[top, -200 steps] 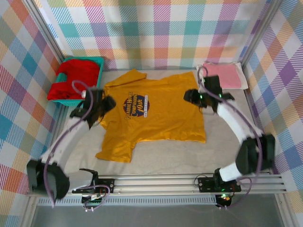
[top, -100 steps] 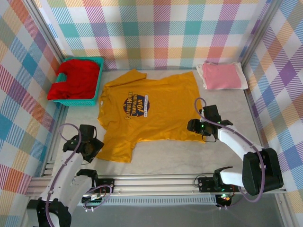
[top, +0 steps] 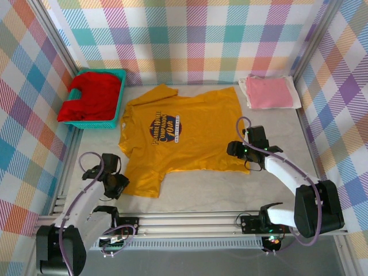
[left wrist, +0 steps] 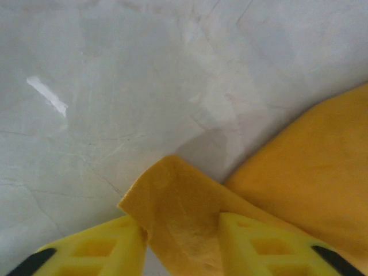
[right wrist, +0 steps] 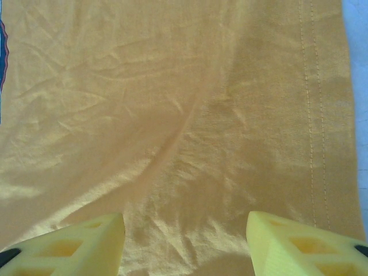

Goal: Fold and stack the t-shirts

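The mustard-yellow t-shirt (top: 184,138) lies spread flat mid-table, dark round print up. My left gripper (top: 119,185) sits at its near-left sleeve corner. In the left wrist view that gripper (left wrist: 181,230) is closing on a raised flap of the yellow cloth (left wrist: 172,195), which lifts off the table. My right gripper (top: 232,150) hovers over the shirt's near-right part. In the right wrist view it (right wrist: 184,230) stands partly open above the wrinkled yellow cloth (right wrist: 172,115), beside the stitched hem (right wrist: 313,115). A folded pink t-shirt (top: 269,92) rests at the back right. A red t-shirt (top: 92,95) fills the basket.
The teal plastic basket (top: 122,92) stands at the back left against the plaid wall. Bare grey tabletop (left wrist: 115,86) surrounds the sleeve corner and runs along the near edge (top: 218,190), in front of the metal rail.
Both arms drew back from the shirt's far part toward its near edge. In the last half second the left gripper shifted right onto the sleeve corner; the right gripper barely moved.
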Robot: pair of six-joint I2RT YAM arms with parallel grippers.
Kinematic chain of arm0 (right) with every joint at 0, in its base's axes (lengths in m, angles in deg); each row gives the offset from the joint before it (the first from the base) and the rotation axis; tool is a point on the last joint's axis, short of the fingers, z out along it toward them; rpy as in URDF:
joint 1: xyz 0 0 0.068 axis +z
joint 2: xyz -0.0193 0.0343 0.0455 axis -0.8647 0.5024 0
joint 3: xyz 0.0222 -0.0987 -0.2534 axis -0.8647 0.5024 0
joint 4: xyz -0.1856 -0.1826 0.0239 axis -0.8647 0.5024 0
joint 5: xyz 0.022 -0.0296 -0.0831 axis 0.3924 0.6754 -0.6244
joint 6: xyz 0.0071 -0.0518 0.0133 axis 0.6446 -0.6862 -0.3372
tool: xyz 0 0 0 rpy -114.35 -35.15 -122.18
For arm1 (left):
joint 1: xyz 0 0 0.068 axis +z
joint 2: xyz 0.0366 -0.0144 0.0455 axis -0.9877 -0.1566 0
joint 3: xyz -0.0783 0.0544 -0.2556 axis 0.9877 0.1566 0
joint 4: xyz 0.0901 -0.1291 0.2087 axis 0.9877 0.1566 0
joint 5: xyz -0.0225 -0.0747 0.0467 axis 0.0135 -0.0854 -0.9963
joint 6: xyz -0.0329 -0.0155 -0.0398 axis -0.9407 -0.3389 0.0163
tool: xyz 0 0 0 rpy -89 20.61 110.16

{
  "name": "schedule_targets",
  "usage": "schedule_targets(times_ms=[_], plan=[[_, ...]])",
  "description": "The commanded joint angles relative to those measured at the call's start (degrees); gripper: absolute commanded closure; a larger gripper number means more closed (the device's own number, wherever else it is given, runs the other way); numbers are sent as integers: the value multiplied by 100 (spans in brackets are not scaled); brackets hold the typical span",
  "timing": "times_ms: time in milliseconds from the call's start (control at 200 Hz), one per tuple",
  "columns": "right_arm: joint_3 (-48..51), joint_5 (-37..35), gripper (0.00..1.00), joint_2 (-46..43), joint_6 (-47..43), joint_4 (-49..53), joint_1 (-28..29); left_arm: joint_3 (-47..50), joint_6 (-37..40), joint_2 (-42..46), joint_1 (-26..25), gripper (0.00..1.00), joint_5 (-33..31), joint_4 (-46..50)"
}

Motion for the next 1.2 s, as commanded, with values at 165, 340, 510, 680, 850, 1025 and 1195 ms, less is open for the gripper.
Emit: schedule_targets(times_ms=[165, 340, 510, 680, 850, 1025, 1195], plan=[[105, -86, 38, -432, 69, -51, 9, 27, 196, 121, 11, 81, -24, -5], [148, -343, 35, -636, 322, 306, -9, -194, 403, 257, 14, 99, -188, 195], [222, -29, 35, -728, 896, 1052, -365, -336, 461, 536, 17, 100, -167, 222], [422, 707, 33, -658, 1121, 1513, -820, -245, 491, 937, 17, 100, -147, 116], [596, 812, 32, -711, 1193, 1739, -865, -98, 553, 1139, 17, 100, -135, -24], [680, 1115, 34, -560, 1215, 1555, -862, 13, 590, 1057, 17, 100, -35, -301], [637, 1083, 39, -429, 1212, 1533, -853, -39, 668, 1008, 16, 100, -67, -365]])
